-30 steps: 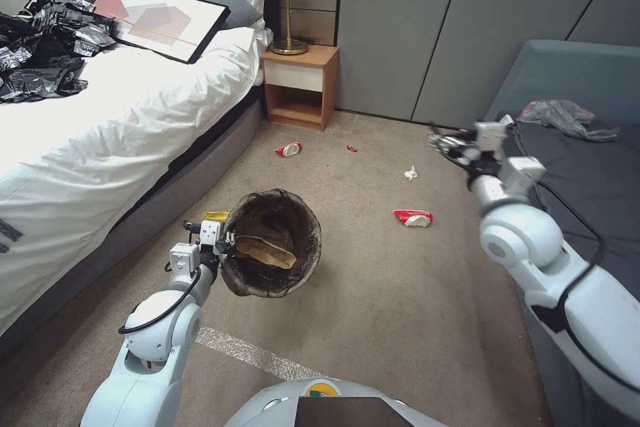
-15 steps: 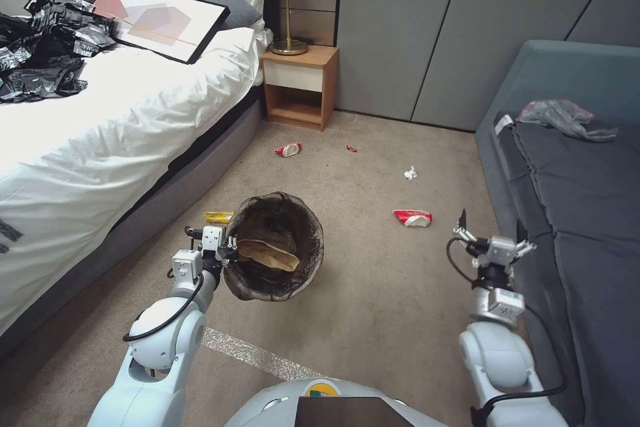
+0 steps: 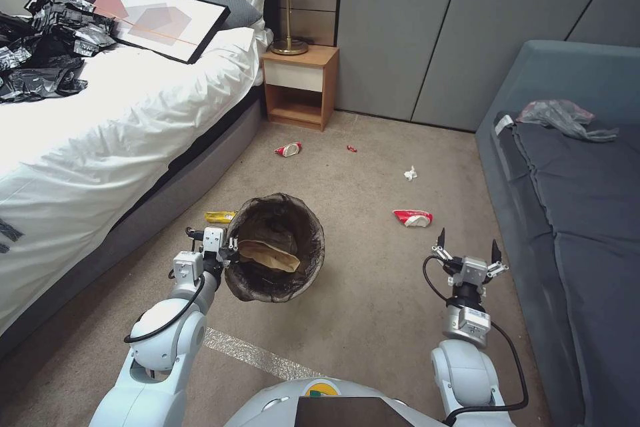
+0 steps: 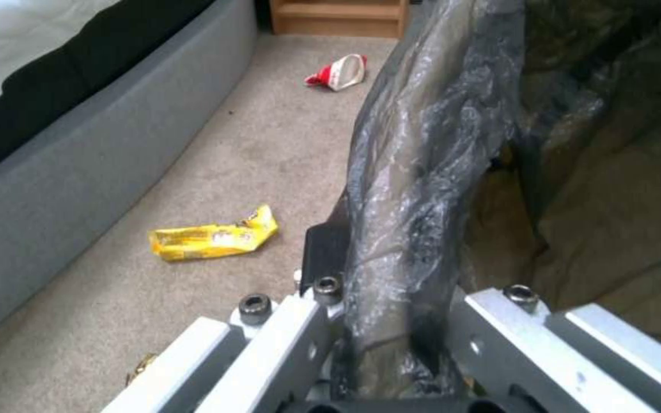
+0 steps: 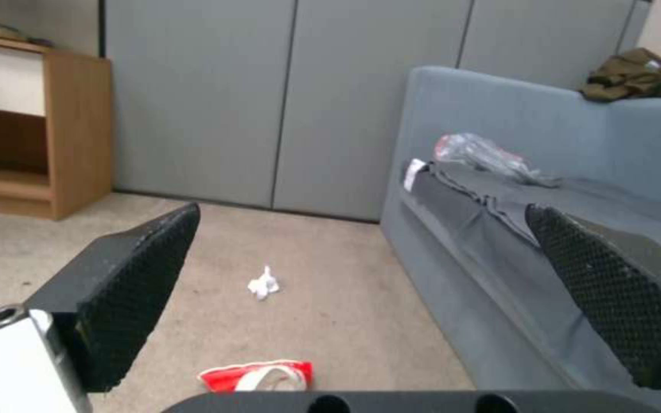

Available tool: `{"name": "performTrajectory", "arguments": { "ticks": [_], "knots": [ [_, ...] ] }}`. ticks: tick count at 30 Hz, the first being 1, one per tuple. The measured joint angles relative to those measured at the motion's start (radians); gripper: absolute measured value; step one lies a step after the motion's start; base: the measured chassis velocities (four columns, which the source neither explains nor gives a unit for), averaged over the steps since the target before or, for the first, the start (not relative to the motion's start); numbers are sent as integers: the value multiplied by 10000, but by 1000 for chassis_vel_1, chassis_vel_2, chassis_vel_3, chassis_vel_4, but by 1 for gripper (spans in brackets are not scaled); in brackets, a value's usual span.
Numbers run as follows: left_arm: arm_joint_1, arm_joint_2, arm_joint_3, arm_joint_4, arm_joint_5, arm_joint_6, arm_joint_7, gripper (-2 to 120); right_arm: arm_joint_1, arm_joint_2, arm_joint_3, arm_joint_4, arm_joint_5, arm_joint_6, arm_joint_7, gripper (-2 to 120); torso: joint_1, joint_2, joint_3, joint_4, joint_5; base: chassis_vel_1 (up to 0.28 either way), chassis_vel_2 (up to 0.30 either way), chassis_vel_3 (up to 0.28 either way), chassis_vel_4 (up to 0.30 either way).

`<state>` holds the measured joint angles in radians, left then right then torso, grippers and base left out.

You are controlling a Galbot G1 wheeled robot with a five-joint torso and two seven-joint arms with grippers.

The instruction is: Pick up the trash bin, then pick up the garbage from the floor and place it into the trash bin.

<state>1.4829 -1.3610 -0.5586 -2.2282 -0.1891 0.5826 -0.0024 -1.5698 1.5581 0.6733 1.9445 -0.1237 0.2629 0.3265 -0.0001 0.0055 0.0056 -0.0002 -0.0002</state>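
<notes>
Down on the carpet between the bed (image 3: 100,127) and the sofa (image 3: 580,173), the left tool (image 3: 223,248) is clamped on the near-left rim of the trash bin (image 3: 277,247), pinching the dark bag liner (image 4: 422,172) folded over the edge, so the bin hangs off the floor just beyond the tool. Inside it you can see a brown paper bag (image 3: 270,255) lying flat. Right beside the left tool, on its bed side, sits a yellow snack wrapper (image 3: 219,217) on the carpet, and a bit farther ahead there's a crushed red-and-white paper cup (image 3: 288,149) near the wooden nightstand (image 3: 300,83), with a tiny red scrap (image 3: 351,148) just next to it.

The right tool (image 3: 467,250) is over by the sofa's front edge with its black textured fingers (image 5: 139,287) spread wide and nothing between them. Just ahead of it and a little toward the bin lies another squashed red-and-white cup (image 3: 413,217), and past that a white tissue wad (image 3: 411,173); from the right wrist view both land between the spread fingers, cup nearest. Off to that tool's outer side, a grey see-through plastic bag (image 3: 563,117) rests on the sofa seat. Well away from both tools, black and silver sheeting (image 3: 40,47) is piled on the bed by a framed picture (image 3: 133,13).
</notes>
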Motion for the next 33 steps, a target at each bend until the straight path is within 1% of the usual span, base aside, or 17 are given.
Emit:
{"name": "performTrajectory", "arguments": {
  "ticks": [5,23,33],
  "knots": [
    [-13,-19,-18,-14,39,-1,46,2,104,-60,-145,-40,240,-258,-51,100,0,0,0,0,1,0,0,0,0],
    [12,-9,-44,-82,66,0,90,2,246,-112,-356,-74,353,-478,-48,100,0,0,0,0,1,0,0,0,0],
    [-20,-12,-53,-65,107,12,129,2,339,-246,-416,-104,464,-580,19,100,0,-1,1,-1,2,-78,55,65,-66]
  ]
}}
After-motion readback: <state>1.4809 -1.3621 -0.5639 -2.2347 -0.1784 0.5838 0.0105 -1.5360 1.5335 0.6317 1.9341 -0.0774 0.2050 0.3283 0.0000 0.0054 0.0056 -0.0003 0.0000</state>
